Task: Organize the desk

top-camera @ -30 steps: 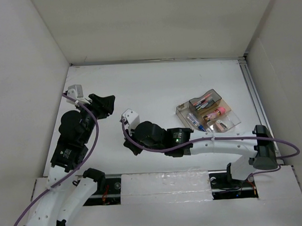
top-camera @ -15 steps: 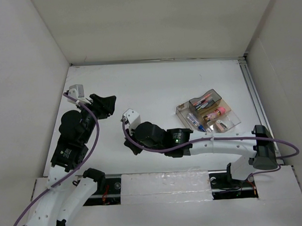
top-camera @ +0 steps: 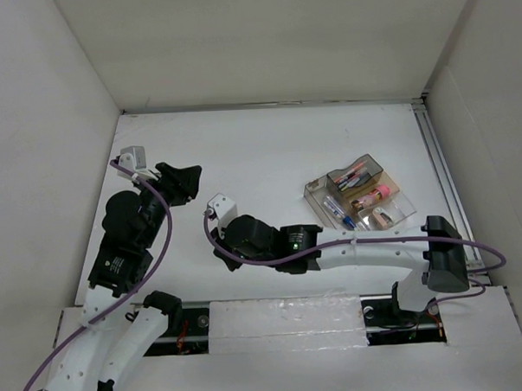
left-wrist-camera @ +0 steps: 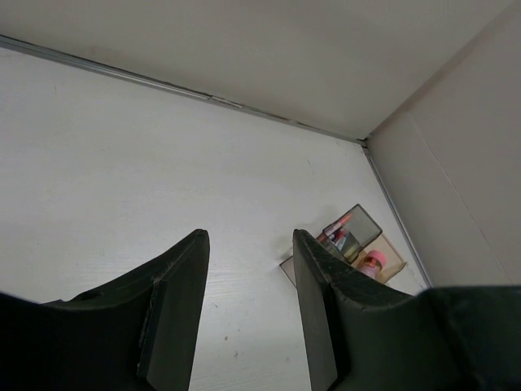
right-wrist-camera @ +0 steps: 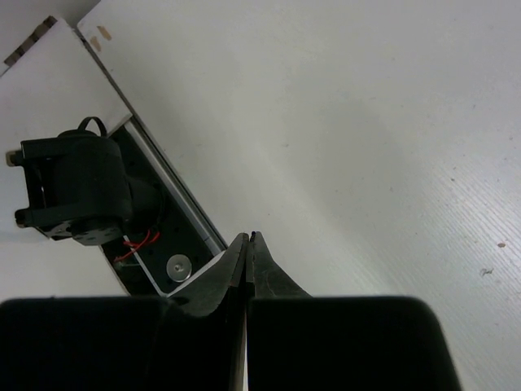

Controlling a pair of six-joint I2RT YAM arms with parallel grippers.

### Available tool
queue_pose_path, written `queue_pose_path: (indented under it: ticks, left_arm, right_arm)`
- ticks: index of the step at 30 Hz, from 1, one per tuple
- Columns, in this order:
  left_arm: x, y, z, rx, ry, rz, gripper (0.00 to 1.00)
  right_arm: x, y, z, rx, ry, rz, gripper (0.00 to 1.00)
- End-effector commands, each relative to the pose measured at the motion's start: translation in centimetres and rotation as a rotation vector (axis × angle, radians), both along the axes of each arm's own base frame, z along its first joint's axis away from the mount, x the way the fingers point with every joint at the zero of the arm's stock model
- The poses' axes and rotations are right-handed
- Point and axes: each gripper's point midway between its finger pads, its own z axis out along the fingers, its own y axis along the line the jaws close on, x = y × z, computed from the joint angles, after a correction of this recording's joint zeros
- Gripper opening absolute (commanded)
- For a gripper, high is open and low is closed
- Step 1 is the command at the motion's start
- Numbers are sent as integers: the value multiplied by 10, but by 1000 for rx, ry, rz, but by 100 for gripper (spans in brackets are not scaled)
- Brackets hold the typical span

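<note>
The desk point(top-camera: 268, 148) is a white tabletop between white walls. A small clear compartment tray point(top-camera: 314, 189) sits at its right middle and holds pens and pink items. My left gripper point(top-camera: 189, 179) is open and empty, held above the desk's left side and aimed at the far wall. In the left wrist view its gripper point(left-wrist-camera: 248, 244) frames bare desk point(left-wrist-camera: 122, 163), with the tray point(left-wrist-camera: 358, 224) beyond the right finger. My right gripper point(top-camera: 220, 253) reaches left across the near middle. In the right wrist view its gripper point(right-wrist-camera: 248, 238) is shut with nothing between the jaws, above bare desk point(right-wrist-camera: 366, 122).
A metal rail point(top-camera: 444, 183) runs along the desk's right edge. The left arm's base motor point(right-wrist-camera: 77, 191) and the near mounting rail point(right-wrist-camera: 171, 204) show in the right wrist view, close to my right gripper. The two arms' wrists are near each other at the left.
My right arm has swung a little further left and toward the near edge, still shut. The left arm has barely moved.
</note>
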Motion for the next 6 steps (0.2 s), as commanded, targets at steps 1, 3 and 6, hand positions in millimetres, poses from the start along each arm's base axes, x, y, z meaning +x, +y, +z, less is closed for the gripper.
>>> queue_pose_path:
  ticks: [1, 3, 6]
  left_arm:
    - [-2, -6, 12, 0, -60, -43, 41]
    - [-3, -7, 15, 2, -82, -49, 40]
    - [-2, -9, 10, 10, -63, -59, 41]
  right_arm:
    - [2, 6, 15, 55, -8, -10, 0]
    - [2, 5, 16, 59, -8, -9, 0]
    - [4, 5, 17, 58, -17, -18, 0]
